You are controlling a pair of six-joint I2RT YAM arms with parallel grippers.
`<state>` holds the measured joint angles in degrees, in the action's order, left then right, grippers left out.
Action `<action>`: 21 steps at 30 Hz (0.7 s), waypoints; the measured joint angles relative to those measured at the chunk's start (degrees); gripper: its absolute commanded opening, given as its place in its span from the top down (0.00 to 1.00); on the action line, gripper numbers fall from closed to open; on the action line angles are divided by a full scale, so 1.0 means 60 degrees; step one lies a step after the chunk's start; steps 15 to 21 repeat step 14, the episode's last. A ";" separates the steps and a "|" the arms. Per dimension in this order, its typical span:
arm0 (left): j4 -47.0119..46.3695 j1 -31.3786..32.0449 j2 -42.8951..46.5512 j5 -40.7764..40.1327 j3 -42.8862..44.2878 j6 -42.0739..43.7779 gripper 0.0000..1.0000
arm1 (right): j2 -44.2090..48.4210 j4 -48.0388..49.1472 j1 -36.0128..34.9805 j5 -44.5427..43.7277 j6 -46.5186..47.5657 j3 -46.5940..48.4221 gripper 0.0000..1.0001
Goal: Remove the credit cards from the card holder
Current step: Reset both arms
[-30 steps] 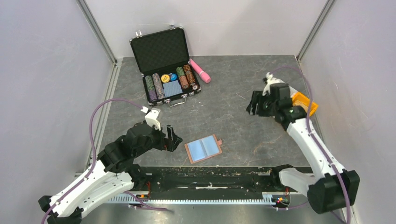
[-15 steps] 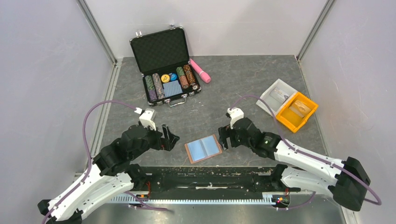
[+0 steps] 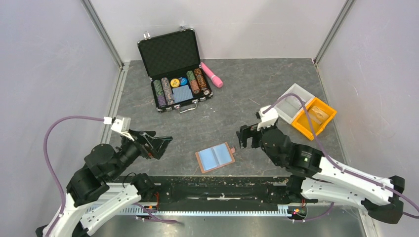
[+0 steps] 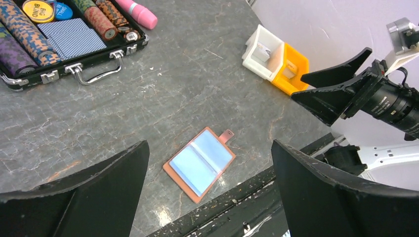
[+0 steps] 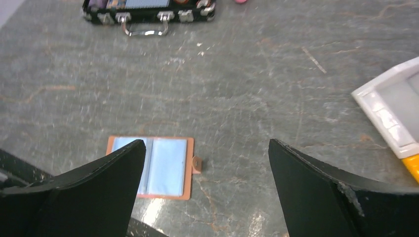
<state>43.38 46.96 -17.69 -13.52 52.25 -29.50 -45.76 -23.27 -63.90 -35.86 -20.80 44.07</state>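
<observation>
Left gripper (image 3: pixel 159 143): jaws spread wide, nothing between them. It is held above the near-left part of the table (image 3: pixel 247 94) and aimed toward the centre.
Right gripper (image 3: pixel 245 138): jaws spread wide, empty. It hangs above the table near the tab side of the card holder and is clear of it.
Card holder (image 3: pixel 215 157): lies unfolded and flat on the table, close to the near edge and between the two grippers. It has a brown border, and two light blue pocket panels face up.
Closing tab (image 3: pixel 231 147): projects from the holder's right edge, toward the right arm.
Credit cards: cannot tell whether the pockets hold any, as only the blue panels show.
White tray (image 4: pixel 254 49): stands at the far right of the table, touching the orange bin (image 4: pixel 302 61). Each holds a small pale item that is too small to identify.
Poker chip case (image 3: pixel 175 69): sits at the far centre-left with its lid raised. Chip rows and a blue block fill the base, and the handle faces the arms.
Pink cylinder (image 3: pixel 211 74): lies just right of the case — well apart from the card holder.
</observation>
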 measured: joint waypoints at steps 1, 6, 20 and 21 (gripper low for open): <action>0.0015 0.0000 0.0051 -0.0011 0.0058 0.0007 0.00 | 0.0211 -0.0007 0.0000 -0.0208 0.0000 0.0007 0.02; 0.0189 0.0000 0.0204 -0.0076 0.0120 0.0025 0.00 | 0.0681 -0.0073 0.0000 -0.0867 -0.0015 0.0102 0.02; 0.0295 0.0000 0.0321 -0.0160 0.0120 0.0051 0.00 | 0.0670 -0.0062 -0.0004 -0.1078 -0.0047 0.0189 0.02; 0.0295 0.0000 0.0321 -0.0160 0.0120 0.0051 0.00 | 0.0670 -0.0062 -0.0004 -0.1078 -0.0047 0.0189 0.02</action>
